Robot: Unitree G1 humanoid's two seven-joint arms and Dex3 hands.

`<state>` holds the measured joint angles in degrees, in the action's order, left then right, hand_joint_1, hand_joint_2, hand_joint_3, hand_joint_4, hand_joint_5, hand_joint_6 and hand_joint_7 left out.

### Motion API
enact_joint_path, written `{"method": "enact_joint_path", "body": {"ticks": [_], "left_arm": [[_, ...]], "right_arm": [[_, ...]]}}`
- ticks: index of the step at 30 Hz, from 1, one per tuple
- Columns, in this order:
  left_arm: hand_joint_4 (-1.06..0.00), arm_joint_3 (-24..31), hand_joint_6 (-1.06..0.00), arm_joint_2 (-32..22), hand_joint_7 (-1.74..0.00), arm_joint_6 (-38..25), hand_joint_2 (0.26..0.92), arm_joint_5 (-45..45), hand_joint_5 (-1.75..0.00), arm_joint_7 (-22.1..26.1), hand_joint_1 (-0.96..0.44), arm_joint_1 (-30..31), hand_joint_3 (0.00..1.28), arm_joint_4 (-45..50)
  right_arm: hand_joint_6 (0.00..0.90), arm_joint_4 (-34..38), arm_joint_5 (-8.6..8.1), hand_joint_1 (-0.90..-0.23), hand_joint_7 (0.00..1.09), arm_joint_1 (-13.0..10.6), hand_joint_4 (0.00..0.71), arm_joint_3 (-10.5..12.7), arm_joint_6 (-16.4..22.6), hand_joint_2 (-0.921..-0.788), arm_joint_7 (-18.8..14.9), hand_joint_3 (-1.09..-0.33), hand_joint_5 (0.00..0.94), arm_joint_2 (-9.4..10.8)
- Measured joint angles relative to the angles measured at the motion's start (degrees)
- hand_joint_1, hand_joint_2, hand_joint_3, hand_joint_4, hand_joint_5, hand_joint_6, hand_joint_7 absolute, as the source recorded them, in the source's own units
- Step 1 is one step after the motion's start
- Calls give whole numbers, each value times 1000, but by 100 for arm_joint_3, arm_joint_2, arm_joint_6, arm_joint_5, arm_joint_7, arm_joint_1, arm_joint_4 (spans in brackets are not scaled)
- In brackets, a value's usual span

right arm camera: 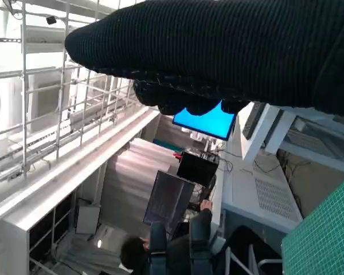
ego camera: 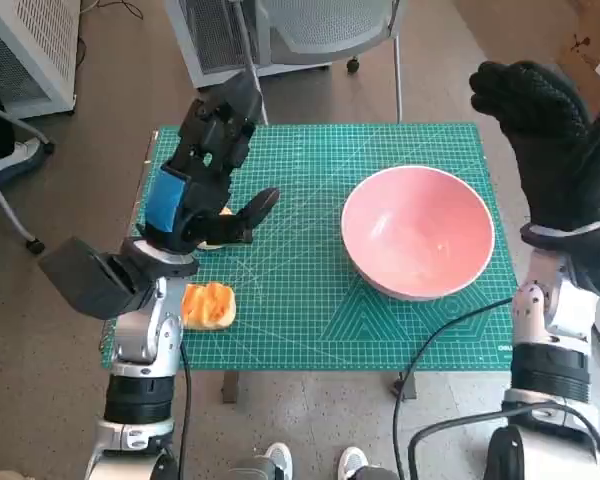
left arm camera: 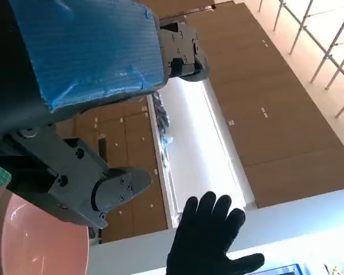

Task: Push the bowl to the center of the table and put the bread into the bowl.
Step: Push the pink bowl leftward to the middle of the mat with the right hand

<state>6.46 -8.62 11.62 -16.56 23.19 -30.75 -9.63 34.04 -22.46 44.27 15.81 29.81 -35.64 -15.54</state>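
A: Where does the round, glossy pink bowl [ego camera: 418, 232] sit on the green gridded cutting mat [ego camera: 310, 330] covering the table?

B: In the head view it stands toward 3 o'clock of the mat's middle, upright and with nothing in it. The coming push must therefore carry it toward 9 o'clock.

A: Which hand is nearer to it?

B: The right hand in the black knitted glove [ego camera: 545, 125]. It is raised off the mat at about 1 o'clock of the bowl, fingers spread and nothing in its grasp. The bowl lies toward 7 o'clock from that hand.

A: And the soft orange-and-cream piece of bread [ego camera: 209, 305]?

B: It lies flat near the mat's 8 o'clock edge, well apart from the bowl, with its long axis running roughly 9 to 3 o'clock. The black left hand with blue tape over its back [ego camera: 205, 180] hangs above the mat just toward 12 o'clock of it, holding nothing, fingers apart.

A: How would these things handle?

B: As a judgement, the bowl's smooth curved wall suits a sideways shove and should slide on the matte mat. The bread looks yielding, so it calls for a light grasp from the left hand.
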Motion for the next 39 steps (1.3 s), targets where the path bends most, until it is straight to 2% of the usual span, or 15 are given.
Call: {"method": "enact_joint_path", "body": {"ticks": [10, 16, 20, 28, 32, 39], "left_arm": [[-68, 2, 1, 0, -516, 0, 633, 0, -65, 0, -149, 0, 733, 0], [-68, 3, 1, -1, -518, 0, 632, 0, -67, 0, -149, 0, 733, 0], [-68, 4, 1, -1, -518, 0, 633, 0, -68, -1, -147, 0, 734, 2], [-74, 8, 1, -2, -515, 0, 632, 0, -76, -5, -141, 0, 741, 5], [-79, 21, 1, -3, -515, 1, 631, 1, -81, -7, -138, 1, 743, 6], [-85, 37, 1, -2, -515, 5, 630, 1, -89, -22, -137, 1, 745, 6]], "right_arm": [[378, 52, -8, -658, 4, -2, 256, 58, -31, -921, -2, -763, 3, 0], [358, 506, -6, -659, 0, 55, 252, 155, 81, -921, -28, -772, 1, -18], [357, 1068, 7, -655, 3, 216, 246, 241, 257, -921, -61, -789, 0, -94], [369, 2549, 40, -642, 9, 681, 235, 474, 553, -921, -52, -814, 1, -408], [387, 3131, 62, -638, 18, 840, 244, 594, 549, -921, 91, -814, 6, -513], [400, 3617, 286, -621, 24, 907, 271, 647, 439, -921, 626, -824, 16, -583]]}}
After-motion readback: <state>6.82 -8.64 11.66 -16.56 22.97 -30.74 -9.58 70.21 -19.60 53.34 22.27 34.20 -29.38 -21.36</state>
